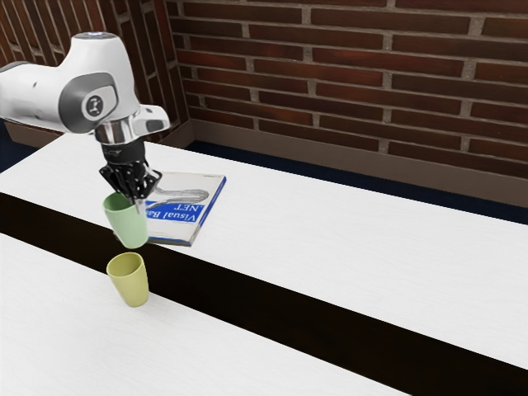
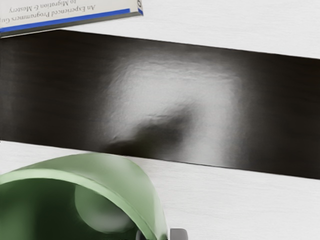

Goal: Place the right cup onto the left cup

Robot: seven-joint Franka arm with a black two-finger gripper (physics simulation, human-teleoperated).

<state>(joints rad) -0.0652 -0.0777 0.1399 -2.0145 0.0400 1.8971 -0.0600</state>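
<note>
A white robot arm [image 1: 33, 92] reaches in from the exterior view's left, its black tool [image 1: 139, 203] clamped on the wall of a pale green cup [image 1: 125, 223]. The wrist view shows the two fingers [image 2: 179, 234] on either side of that wall, one inside the cup and one outside. The green cup hangs raised over the table [image 1: 330, 239], its mouth up and its body slightly tilted in the exterior view. Below it and apart from it, a yellow cup [image 1: 132, 285] stands open end up on the near white part of the table, beside the dark band [image 1: 272, 301] that crosses the surface. Whether the green cup is squarely above the yellow one, the pictures do not settle.

On the far white part, beyond the cups, lies a book [image 1: 186, 212] with a blue strip, the word "Visual" and ".NET" on its cover; its near edge sits by the band. In the wrist view, a pale sheen and a darker patch mark the band. A brick wall [image 1: 330, 74] rises behind the table.
</note>
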